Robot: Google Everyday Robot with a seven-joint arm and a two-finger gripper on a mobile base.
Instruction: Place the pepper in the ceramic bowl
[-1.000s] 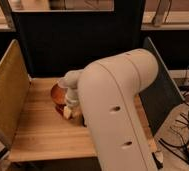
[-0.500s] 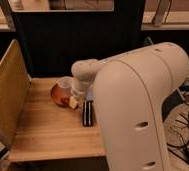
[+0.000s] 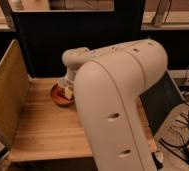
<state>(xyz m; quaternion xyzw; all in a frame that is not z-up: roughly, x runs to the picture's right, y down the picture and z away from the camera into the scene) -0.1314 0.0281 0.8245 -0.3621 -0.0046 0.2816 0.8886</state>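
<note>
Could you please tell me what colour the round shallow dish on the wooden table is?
The round shallow glazed ceramic bowl is reddish-brown, seen in the camera view; the gripper hangs over it.

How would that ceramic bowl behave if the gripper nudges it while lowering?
The ceramic bowl looks wide and shallow on the flat wooden table, so it would probably slide, not tip. Its glaze suggests a slippery, chip-prone rim. The gripper is over the bowl, mostly hidden by the arm.

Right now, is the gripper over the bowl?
Yes, the gripper hangs at the right part of the bowl, and the arm covers that side.
</note>
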